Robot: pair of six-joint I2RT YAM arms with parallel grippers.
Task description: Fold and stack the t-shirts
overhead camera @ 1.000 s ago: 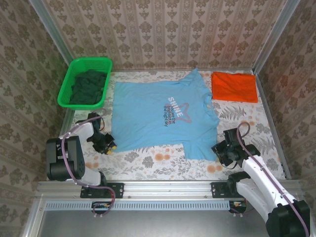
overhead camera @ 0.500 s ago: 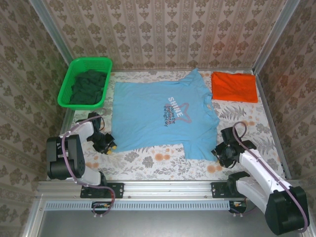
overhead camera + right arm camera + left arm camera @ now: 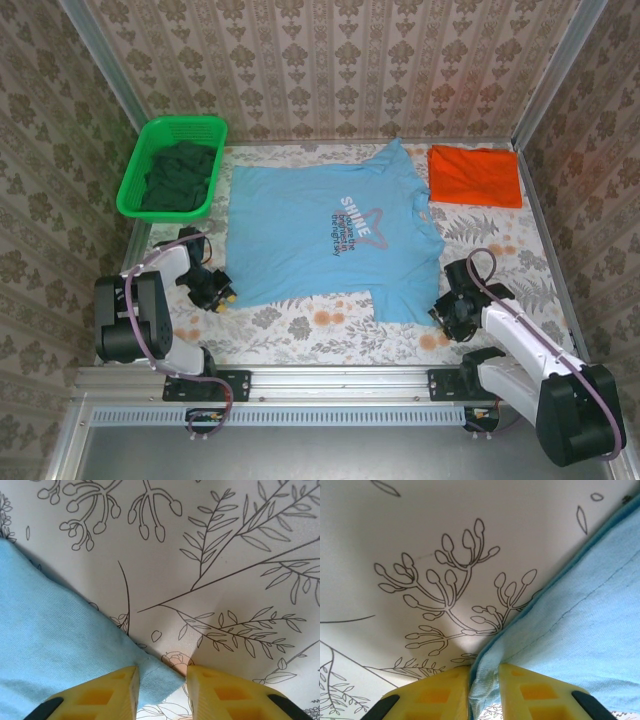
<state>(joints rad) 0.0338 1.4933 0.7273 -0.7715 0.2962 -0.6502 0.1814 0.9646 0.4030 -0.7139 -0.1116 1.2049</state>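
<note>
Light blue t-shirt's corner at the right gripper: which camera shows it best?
Right wrist: light blue t-shirt corner lies inside the open right gripper. Top external shows it whole; left wrist, its other hem pinched.

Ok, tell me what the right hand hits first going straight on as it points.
The right hand would first meet the light blue t-shirt corner lying between its jaws, likely with the floral table cover directly beneath.

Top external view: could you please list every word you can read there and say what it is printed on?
"SHINE": white print on the chest of the light blue t-shirt.
The smaller lines printed under it are too small to read.
</note>
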